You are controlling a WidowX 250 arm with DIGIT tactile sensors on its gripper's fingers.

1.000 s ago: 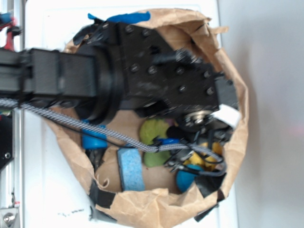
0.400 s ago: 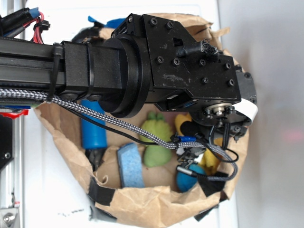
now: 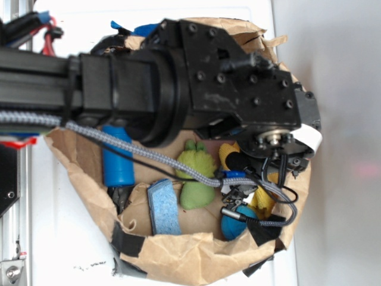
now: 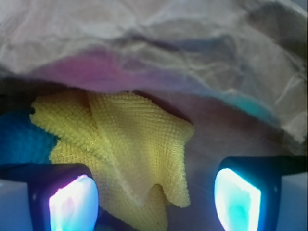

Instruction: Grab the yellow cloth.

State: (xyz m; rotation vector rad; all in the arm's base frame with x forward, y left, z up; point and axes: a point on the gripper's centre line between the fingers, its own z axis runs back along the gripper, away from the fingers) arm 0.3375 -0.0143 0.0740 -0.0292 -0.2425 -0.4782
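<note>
Since the earlier frame the arm has barely shifted. The gripper [image 4: 155, 195] hangs wide, empty, over the yellow cloth [image 4: 125, 154] near the paper bag's [image 3: 178, 259] right wall; next, descend leftward and close.

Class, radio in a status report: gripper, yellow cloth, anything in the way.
Gripper open, empty. Yellow cloth lies crumpled between the pads, nearer the left one. Paper wall close behind it.
</note>
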